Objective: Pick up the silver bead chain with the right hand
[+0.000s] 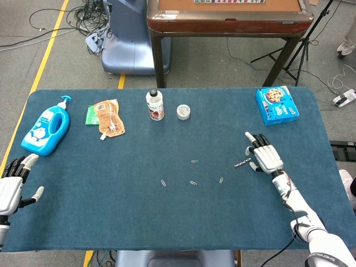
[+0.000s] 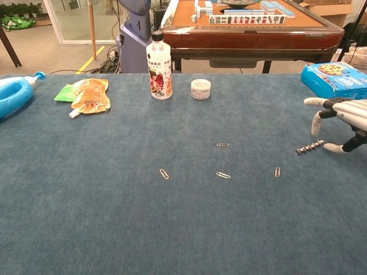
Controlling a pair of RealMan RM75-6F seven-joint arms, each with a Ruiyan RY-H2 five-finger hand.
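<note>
The silver bead chain (image 1: 242, 163) lies flat on the blue table cloth as a short strip, right of the middle; the chest view shows the chain (image 2: 309, 148) near the right edge. My right hand (image 1: 264, 154) sits just right of it with fingers spread. In the chest view the right hand (image 2: 344, 117) arches over the chain's right end, its thumb tip low beside that end and a small gap visible. Nothing is in its grip. My left hand (image 1: 12, 181) hovers open at the table's left edge, far from the chain.
Several paper clips (image 1: 193, 182) lie scattered left of the chain. Along the back stand a blue cookie box (image 1: 276, 104), a small round tin (image 1: 183, 112), a white bottle (image 1: 155, 104), an orange pouch (image 1: 108, 117) and a blue pump bottle (image 1: 47, 127).
</note>
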